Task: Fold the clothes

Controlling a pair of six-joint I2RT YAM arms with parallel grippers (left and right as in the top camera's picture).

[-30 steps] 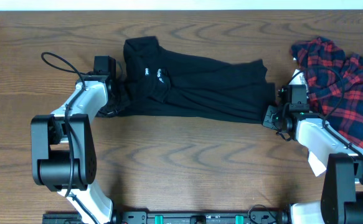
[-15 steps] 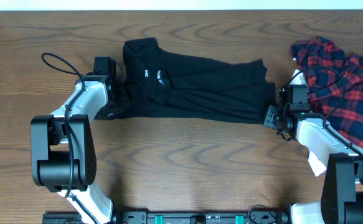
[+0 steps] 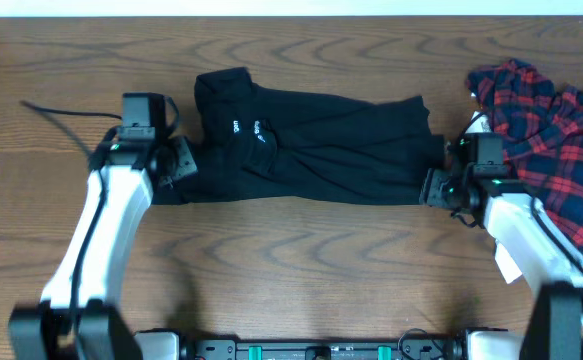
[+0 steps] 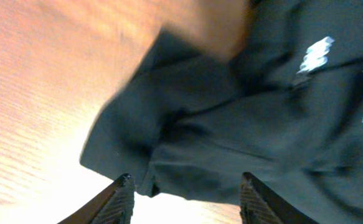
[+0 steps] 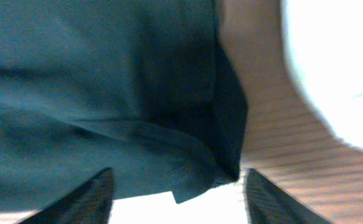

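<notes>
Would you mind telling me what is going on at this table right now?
Two robot arms are working on a long black garment stretched across the brown wooden table. The left claw is at its left end and the right claw at its right end, each with its fingers apart and the fabric's edge below them. A red plaid shirt lies bunched at the table's right side, held by neither claw.

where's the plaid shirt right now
In the overhead view, the plaid shirt lies bunched at the far right, just past the right end of the black garment.
</notes>
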